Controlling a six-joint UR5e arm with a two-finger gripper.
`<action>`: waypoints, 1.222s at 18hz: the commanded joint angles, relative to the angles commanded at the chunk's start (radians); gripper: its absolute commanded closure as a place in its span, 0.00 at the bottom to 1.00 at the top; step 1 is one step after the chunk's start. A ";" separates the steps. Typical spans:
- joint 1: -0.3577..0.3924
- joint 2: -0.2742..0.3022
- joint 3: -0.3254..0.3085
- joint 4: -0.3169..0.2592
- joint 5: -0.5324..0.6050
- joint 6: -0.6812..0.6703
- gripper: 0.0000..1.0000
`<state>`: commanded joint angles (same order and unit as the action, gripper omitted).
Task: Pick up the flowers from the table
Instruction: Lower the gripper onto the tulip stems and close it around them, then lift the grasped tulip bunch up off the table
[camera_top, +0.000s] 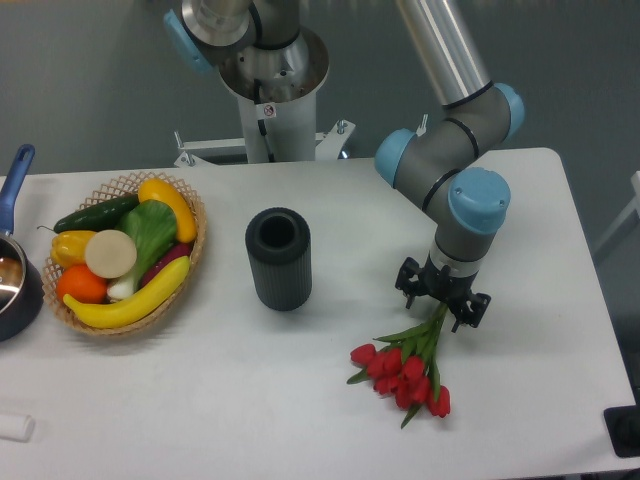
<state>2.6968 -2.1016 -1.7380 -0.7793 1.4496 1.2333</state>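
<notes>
Red flowers (405, 367) lie on the white table (300, 400), buds toward the front edge. The gripper (441, 303) sits over the stem ends – hiding them – fingers spread, contact unclear. A pan (14, 270) is cut off at left

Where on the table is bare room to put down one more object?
Bare patches on the table: between basket and vase; the front strip left of the flowers. It is crowded where the gripper hovers over the stems.
</notes>
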 joint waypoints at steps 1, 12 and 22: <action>0.000 0.002 0.000 0.000 0.000 -0.002 0.39; 0.002 0.006 0.005 0.014 -0.002 -0.006 0.76; 0.012 0.040 0.038 0.015 -0.009 0.002 0.82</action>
<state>2.7090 -2.0619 -1.6997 -0.7639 1.4405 1.2349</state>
